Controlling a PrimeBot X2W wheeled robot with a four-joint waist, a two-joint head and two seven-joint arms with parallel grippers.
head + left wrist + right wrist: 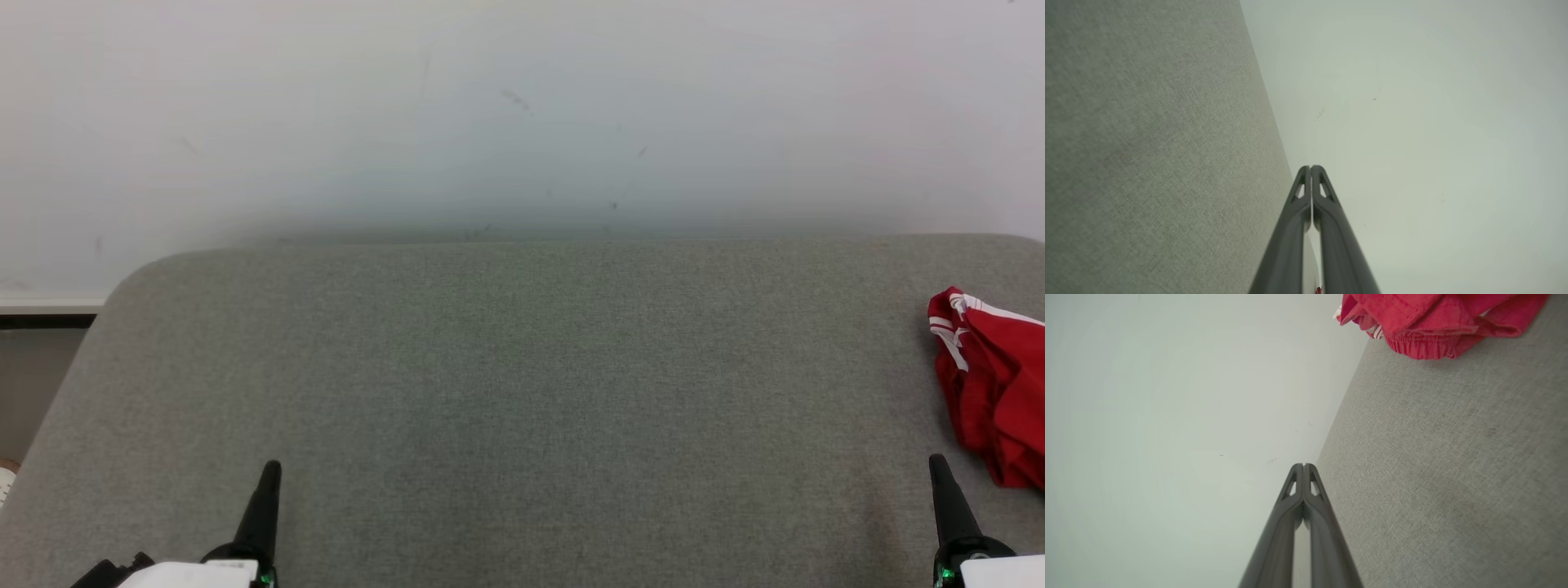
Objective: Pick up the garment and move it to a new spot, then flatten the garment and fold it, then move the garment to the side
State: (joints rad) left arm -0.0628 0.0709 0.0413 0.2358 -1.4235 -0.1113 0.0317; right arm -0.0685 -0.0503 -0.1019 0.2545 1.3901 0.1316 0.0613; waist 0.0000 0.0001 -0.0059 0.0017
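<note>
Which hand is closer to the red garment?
Right. The right hand sits just short of the red garment; the left hand is far across the grey surface.

Left gripper [1311, 167] (tips together), grey fabric surface [1147, 163], pale wall [1433, 143], tiny red speck [1318, 290], perhaps cloth

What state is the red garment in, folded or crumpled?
Crumpled: the red garment lies bunched in loose wrinkles on the grey surface.
</note>
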